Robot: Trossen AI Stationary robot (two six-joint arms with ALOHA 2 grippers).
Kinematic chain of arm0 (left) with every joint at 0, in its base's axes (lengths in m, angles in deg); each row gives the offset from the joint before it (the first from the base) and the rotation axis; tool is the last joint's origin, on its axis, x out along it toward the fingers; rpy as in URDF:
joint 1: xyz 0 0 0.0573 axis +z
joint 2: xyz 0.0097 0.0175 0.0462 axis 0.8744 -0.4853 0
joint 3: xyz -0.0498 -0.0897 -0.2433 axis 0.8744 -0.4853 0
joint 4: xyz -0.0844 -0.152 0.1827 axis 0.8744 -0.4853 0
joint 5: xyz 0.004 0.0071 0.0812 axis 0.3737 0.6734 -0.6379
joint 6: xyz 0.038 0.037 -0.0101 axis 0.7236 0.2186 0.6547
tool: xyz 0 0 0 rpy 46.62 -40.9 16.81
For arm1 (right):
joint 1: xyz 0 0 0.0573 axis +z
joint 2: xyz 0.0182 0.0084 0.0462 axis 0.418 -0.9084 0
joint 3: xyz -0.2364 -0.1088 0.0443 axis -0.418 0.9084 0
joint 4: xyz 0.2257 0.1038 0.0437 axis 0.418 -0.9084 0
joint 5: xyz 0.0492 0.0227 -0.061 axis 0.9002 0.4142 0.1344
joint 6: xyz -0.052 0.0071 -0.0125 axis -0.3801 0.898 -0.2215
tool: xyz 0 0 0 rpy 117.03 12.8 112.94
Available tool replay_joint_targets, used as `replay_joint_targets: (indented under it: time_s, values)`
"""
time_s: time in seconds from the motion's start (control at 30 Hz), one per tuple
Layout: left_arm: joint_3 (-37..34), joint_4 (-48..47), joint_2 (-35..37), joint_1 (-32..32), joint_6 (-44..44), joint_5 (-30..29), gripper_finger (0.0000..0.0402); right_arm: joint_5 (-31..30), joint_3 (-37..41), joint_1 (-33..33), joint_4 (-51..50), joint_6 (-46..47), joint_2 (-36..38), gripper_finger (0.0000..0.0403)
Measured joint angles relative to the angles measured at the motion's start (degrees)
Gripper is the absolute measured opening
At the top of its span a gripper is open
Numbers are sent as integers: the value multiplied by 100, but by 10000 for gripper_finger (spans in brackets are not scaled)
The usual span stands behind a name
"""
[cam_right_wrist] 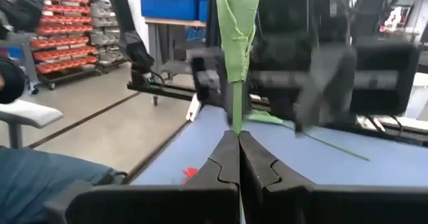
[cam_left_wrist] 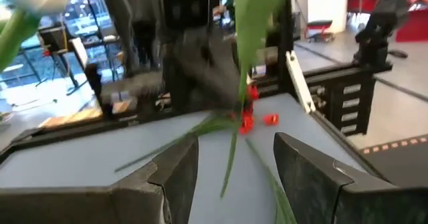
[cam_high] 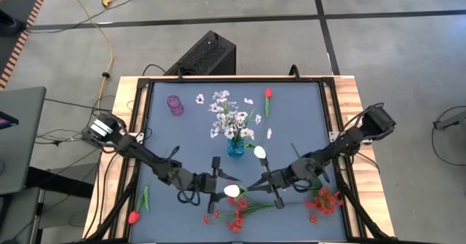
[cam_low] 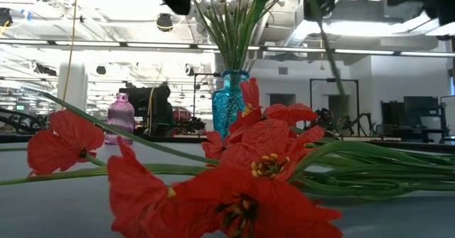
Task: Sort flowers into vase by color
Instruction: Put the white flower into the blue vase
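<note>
Between the right gripper's [cam_right_wrist: 237,158] shut fingers, a white tulip's [cam_high: 232,191] stem.

Legible text, labels, brands, numbers, signs: none in any view.
</note>
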Motion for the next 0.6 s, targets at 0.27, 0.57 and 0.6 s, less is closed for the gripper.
replay_joint_targets:
  time_s: [0.27,0.57,0.6]
  values:
    - [256,257,-30,103,250,66,185,-9,-7,-156,329,-2,-339,18]
    - [294,259,-32,244,66,280,181,-9,-30,-353,416,-9,-333,18]
    - [294,261,-32,260,45,282,175,-9,-55,-378,432,-15,-332,18]
